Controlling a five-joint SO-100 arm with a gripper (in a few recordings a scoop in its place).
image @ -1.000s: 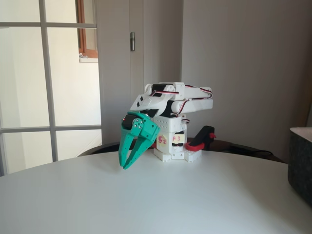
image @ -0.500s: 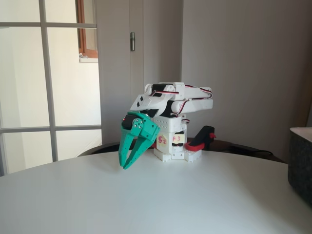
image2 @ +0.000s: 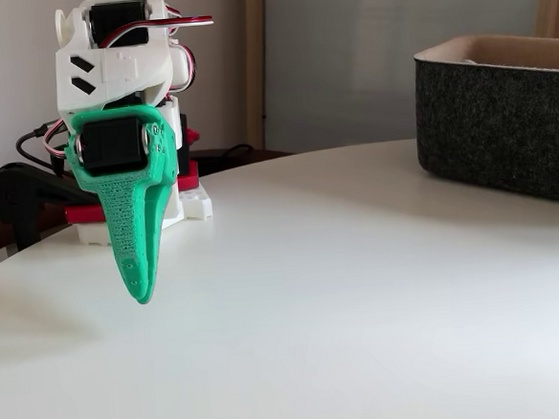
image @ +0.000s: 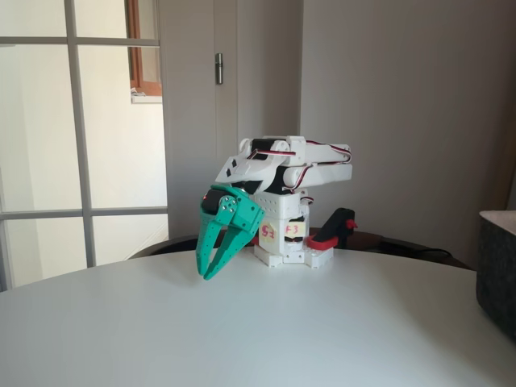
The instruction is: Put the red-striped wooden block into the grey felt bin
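Note:
My green gripper (image: 206, 275) hangs from the folded white arm (image: 290, 161), pointing down just above the white table, left of the arm's base. Its fingertips meet, a narrow gap shows higher up between the fingers, and nothing is held. In the other fixed view the gripper (image2: 140, 294) is seen edge-on, tip close over the tabletop. The grey felt bin (image2: 504, 127) stands at the right, far from the gripper; one dark corner of the bin (image: 500, 274) shows at the right edge. The red-striped wooden block is out of view.
The arm's base (image: 282, 238) is fixed to the round white table's (image: 258, 330) far edge with a black and red clamp (image: 334, 227). A window and a door stand behind. The tabletop stretches bare between gripper and bin.

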